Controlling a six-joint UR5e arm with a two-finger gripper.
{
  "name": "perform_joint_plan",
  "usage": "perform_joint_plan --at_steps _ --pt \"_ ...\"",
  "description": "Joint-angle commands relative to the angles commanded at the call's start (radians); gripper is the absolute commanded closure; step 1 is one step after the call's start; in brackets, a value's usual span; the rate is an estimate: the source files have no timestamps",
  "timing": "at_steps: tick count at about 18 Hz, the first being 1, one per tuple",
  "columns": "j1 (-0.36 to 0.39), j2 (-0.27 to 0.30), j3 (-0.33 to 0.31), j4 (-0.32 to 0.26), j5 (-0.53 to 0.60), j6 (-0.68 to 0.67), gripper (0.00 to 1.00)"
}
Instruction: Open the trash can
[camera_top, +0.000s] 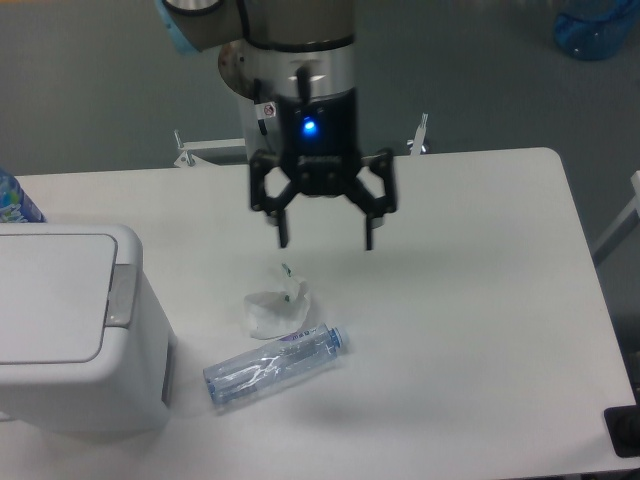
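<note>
The end effector (323, 235) is hanging over the middle of the bench (470, 300), toward its far edge, with its two fingers (369, 215) spread wide apart and nothing between them (a blue light is glowing on the body just above). It is pointing downward and hovering clear of the bench surface.

The trash can (70, 330) is sitting at the near left corner of the bench, its flat inset lid lying closed and the grey latch (121, 295) facing the bench's middle. It is standing well apart from the end effector.

A crumpled white tissue (275, 308) is lying near the bench's centre, just below the fingertips in the view, and a clear plastic bottle (275, 366) is lying on its side just beside it, toward the near edge, between the tissue and the trash can's base.
</note>
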Motion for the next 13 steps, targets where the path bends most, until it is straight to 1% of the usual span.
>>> perform_joint_plan --at_steps 6,9,13 --pt "-0.094 -0.041 0.006 0.029 -0.012 -0.072 0.00" --pt "-0.120 -0.058 0.005 0.064 -0.012 -0.100 0.00" --pt "-0.138 -0.069 0.005 0.064 -0.012 -0.102 0.00"
